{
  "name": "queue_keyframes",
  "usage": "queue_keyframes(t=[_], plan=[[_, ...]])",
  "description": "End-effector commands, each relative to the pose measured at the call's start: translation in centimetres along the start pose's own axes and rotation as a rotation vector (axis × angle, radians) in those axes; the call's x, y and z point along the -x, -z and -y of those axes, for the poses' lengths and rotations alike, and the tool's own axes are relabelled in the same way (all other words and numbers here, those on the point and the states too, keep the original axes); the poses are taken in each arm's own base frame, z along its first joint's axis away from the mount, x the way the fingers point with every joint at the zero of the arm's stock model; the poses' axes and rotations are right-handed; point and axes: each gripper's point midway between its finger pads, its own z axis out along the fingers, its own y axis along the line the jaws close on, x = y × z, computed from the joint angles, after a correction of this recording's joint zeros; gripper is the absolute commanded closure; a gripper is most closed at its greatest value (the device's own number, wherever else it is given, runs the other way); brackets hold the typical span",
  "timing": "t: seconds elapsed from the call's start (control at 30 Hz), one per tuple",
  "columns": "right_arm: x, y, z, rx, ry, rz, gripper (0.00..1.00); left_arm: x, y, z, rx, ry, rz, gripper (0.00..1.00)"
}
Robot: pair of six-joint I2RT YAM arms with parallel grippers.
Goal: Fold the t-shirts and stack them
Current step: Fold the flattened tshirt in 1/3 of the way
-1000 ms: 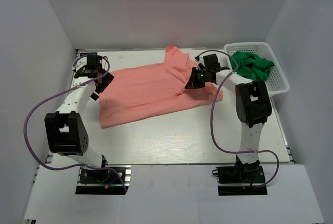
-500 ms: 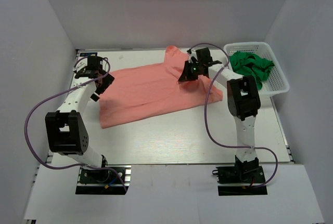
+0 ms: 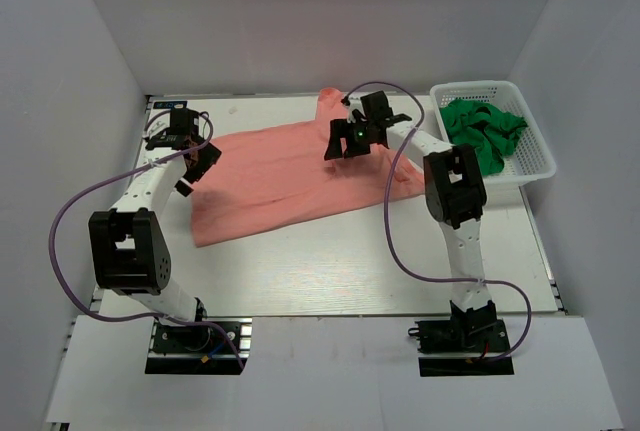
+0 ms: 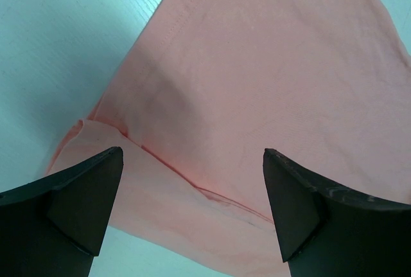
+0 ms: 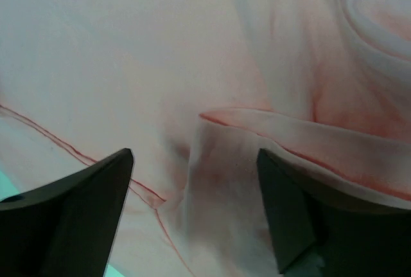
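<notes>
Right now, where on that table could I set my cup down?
The widest bare table is the near strip between the salmon-pink shirt and the arm bases. A narrower strip lies behind the shirt, at the back left. Crowded at the back right: the right hand over the shirt, and the white basket holding the green garment.

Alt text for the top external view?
A pink shirt lies spread on a white table, with the right end effector over its far part and the left end effector at its left edge. A green garment sits in a white basket at far right.
</notes>
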Motion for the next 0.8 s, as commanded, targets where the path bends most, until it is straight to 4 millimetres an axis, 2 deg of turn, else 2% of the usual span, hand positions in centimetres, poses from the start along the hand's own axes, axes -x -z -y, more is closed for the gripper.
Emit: queue_keyframes(t=[0.0,0.03,0.07,0.1,0.17,0.2,0.23,0.27,0.3,0.33,0.37,0.4,0.47,0.5,0.53,0.57,0.6,0.63,0.67,0.77], plan=[[2.7,1.0,-1.1,-0.019,0.130,0.043,0.10,0.2,0.3,0.0,-0.013,-0.002,0.002,0.00],[2.7,1.2,-0.8,-0.036,0.130,0.040,0.10,0.0,0.4,0.1,-0.022,-0.002,-0.010,0.00],[3.7,2.2,-1.2,-0.044,0.138,0.072,0.10,-0.1,0.4,0.6,-0.046,-0.019,-0.015,0.00],[3.0,2.1,-0.6,-0.056,0.132,0.068,0.10,-0.1,0.4,0.5,-0.046,-0.030,-0.015,0.00],[3.8,2.8,-0.5,-0.071,0.133,0.105,0.10,-0.3,0.7,1.3,-0.088,-0.057,-0.016,0.00],[4.8,3.8,-0.9,-0.084,0.147,0.137,0.10,-1.1,1.0,1.5,-0.107,-0.079,-0.035,0.00],[4.3,4.1,-0.2,-0.107,0.128,0.132,0.10,-1.0,1.1,2.2,-0.138,-0.083,-0.034,0.00],[4.8,4.7,-0.5,-0.118,0.109,0.153,0.10,-2.5,0.9,2.3,-0.170,-0.101,-0.091,0.00],[4.6,5.5,0.0,-0.135,0.087,0.155,0.10,-2.8,1.2,2.5,-0.199,-0.108,-0.102,0.00],[4.0,5.9,0.3,-0.154,0.045,0.151,0.10,-3.3,1.1,2.6,-0.218,-0.121,-0.121,0.00],[2.5,5.9,1.0,-0.166,0.011,0.127,0.10,-4.3,1.4,3.6,-0.277,-0.139,-0.158,0.00],[2.6,7.2,1.9,-0.186,-0.014,0.142,0.10,-5.4,1.1,3.3,-0.284,-0.143,-0.192,0.00],[-0.5,7.5,3.4,-0.240,-0.077,0.118,0.10,-7.4,1.2,3.1,-0.312,-0.170,-0.255,0.00],[0.3,9.5,3.8,-0.253,-0.090,0.161,0.10,-7.9,1.1,2.9,-0.313,-0.172,-0.273,0.00],[-2.7,9.1,4.7,-0.263,-0.141,0.123,0.10,-9.0,0.9,2.7,-0.309,-0.195,-0.299,0.00],[-2.6,9.5,4.9,-0.254,-0.140,0.143,0.10,-10.1,0.8,2.5,-0.312,-0.209,-0.319,0.00],[-2.2,10.8,5.4,-0.259,-0.148,0.171,0.10,-10.5,0.6,2.0,-0.302,-0.210,-0.329,0.00],[-2.5,10.9,5.6,-0.260,-0.154,0.172,0.10,-10.8,0.8,2.2,-0.315,-0.220,-0.325,0.00],[-3.9,11.0,6.5,-0.274,-0.176,0.153,0.10,-11.8,0.5,1.6,-0.305,-0.231,-0.341,0.00],[-5.2,11.0,8.4,-0.300,-0.232,0.135,0.10,-12.4,-0.1,0.7,-0.283,-0.234,-0.346,0.00]])
